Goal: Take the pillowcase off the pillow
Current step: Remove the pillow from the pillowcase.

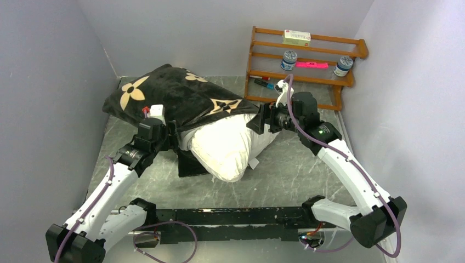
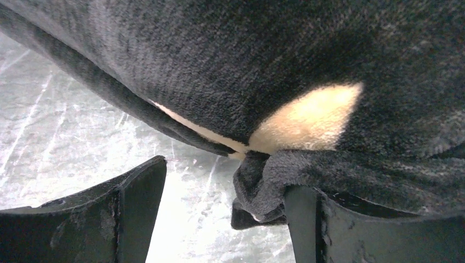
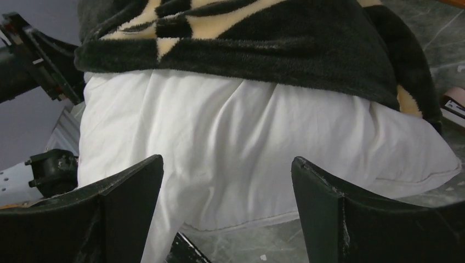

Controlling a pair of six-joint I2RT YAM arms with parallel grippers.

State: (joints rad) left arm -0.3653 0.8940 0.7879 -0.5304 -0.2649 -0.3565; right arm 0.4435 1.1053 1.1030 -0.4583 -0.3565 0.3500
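Note:
The black plush pillowcase (image 1: 175, 96) with tan flowers covers the far half of the white pillow (image 1: 230, 145), whose near end bulges out bare toward the table's middle. My left gripper (image 1: 171, 137) is at the pillowcase's open hem on the left side. In the left wrist view it (image 2: 227, 175) stands open, and a fold of the pillowcase (image 2: 247, 49) hangs over the right finger (image 2: 307, 219). My right gripper (image 1: 256, 121) is by the pillow's right side. It (image 3: 227, 160) is open just short of the bare pillow (image 3: 247, 137), below the pillowcase's edge (image 3: 274, 49).
A wooden rack (image 1: 307, 60) stands at the back right with two jars, a box and a pink item. Two pens lie within its frame. Grey walls close in left and right. The grey marbled table (image 1: 296, 170) shows in front of the pillow.

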